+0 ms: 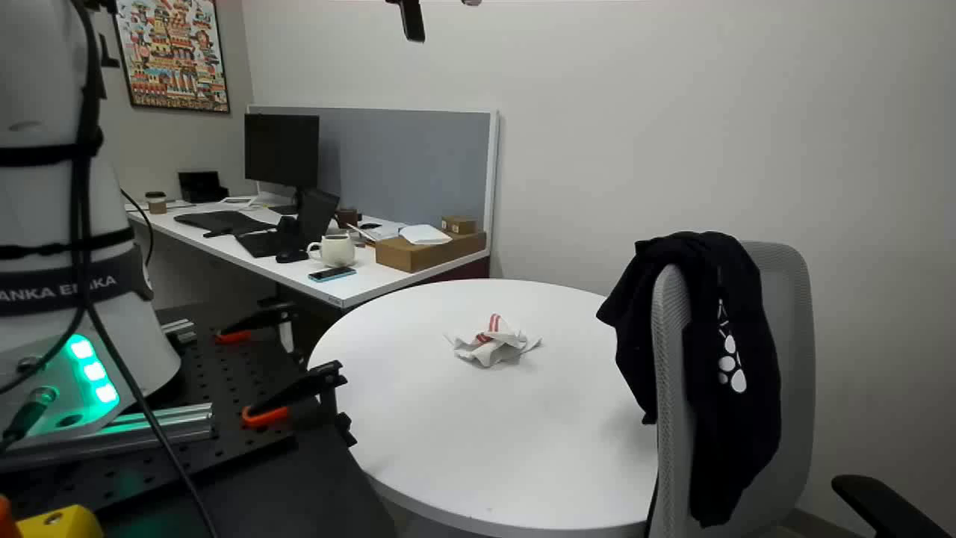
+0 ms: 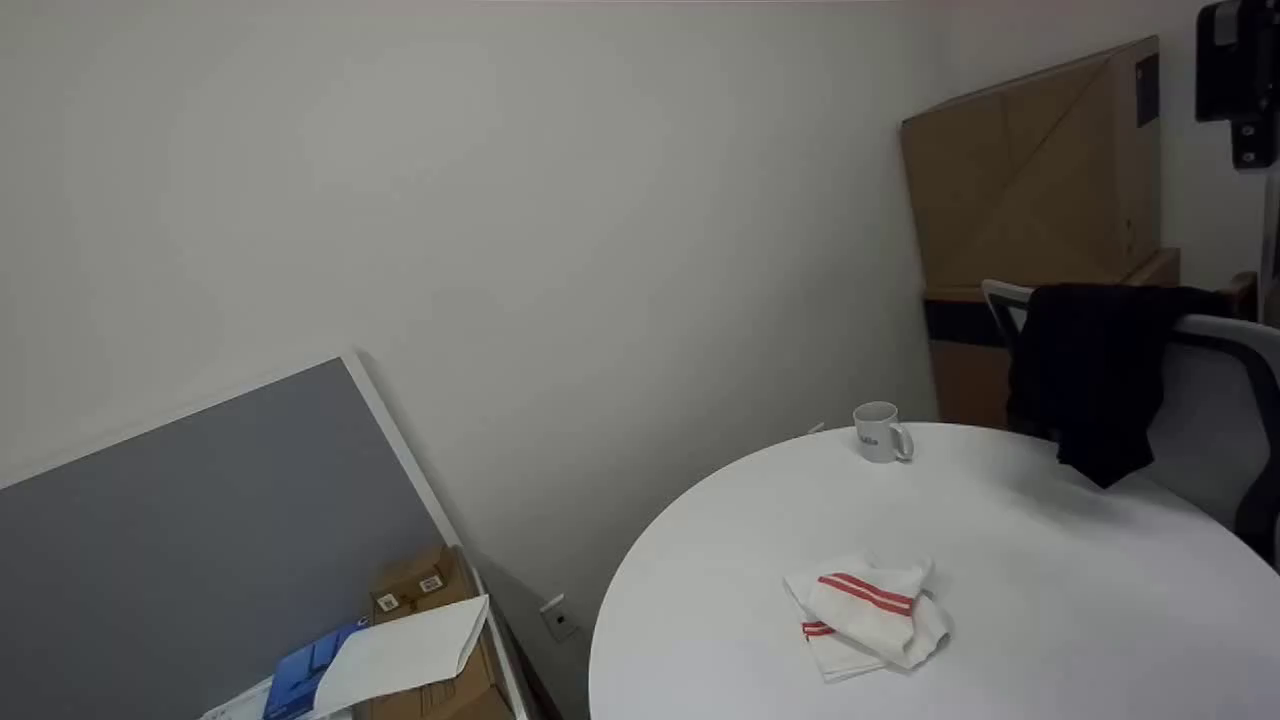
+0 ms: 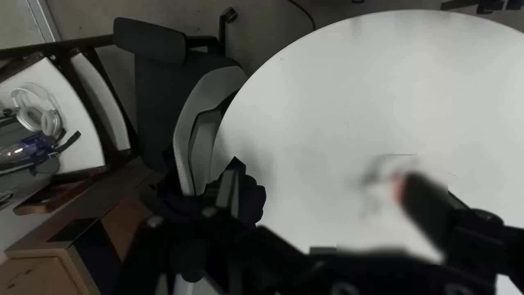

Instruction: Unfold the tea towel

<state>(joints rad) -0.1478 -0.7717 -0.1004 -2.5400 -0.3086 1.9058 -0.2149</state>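
One crumpled tea towel (image 2: 868,622), free table (image 2: 720,620) all around, mug (image 2: 876,438) near the edge, blurred fingers (image 3: 425,205) seemingly wide apart, empty.

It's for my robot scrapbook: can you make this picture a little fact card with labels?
Main thing: tea towel, white with red stripes
Shape: rumpled and folded over, not yet unfolded
Where: on the round white table
Also there: white mug near the table's edge
Nearby: chair, dark garment over its back
Robot: gripper open, above the table, holding nothing
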